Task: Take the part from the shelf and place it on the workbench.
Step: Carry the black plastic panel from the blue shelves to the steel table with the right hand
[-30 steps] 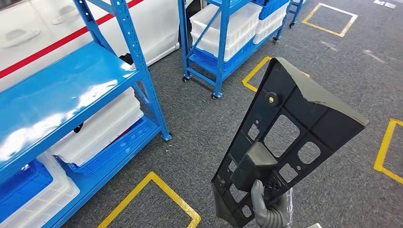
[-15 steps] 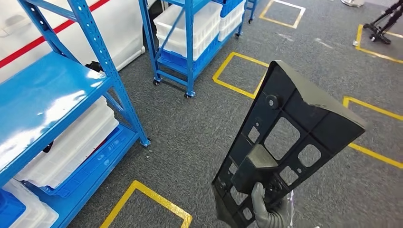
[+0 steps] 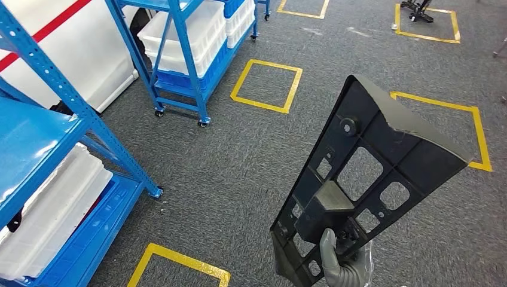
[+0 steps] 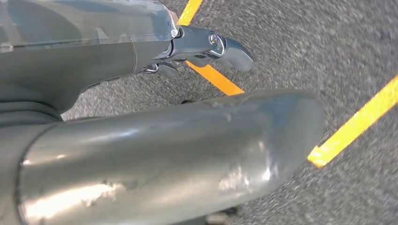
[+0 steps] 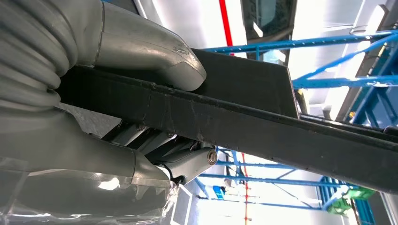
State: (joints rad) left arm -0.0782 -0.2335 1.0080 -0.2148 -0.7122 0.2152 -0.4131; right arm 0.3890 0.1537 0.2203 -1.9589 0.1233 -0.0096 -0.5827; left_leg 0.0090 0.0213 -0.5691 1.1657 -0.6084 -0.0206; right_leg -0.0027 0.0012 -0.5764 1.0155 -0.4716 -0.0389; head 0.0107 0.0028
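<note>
Gripping black perforated plastic panel part (image 3: 365,179) upright at lower end: R hand (image 3: 341,263); L hand (image 4: 202,47) fingers apart, holding nothing, over grey carpet floor (image 3: 239,155).

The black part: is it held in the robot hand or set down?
Held: the right robot hand grips the black part at its lower end, above the carpet.

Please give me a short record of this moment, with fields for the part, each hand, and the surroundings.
part: black plastic panel with cut-outs, held upright above the floor
right hand: grips the panel's lower end, thumb on one face, fingers on the other
left hand: holds nothing, hangs over the carpet
shelves: blue racks with white bins
floor: grey carpet with yellow tape squares
workbench: not seen
</note>
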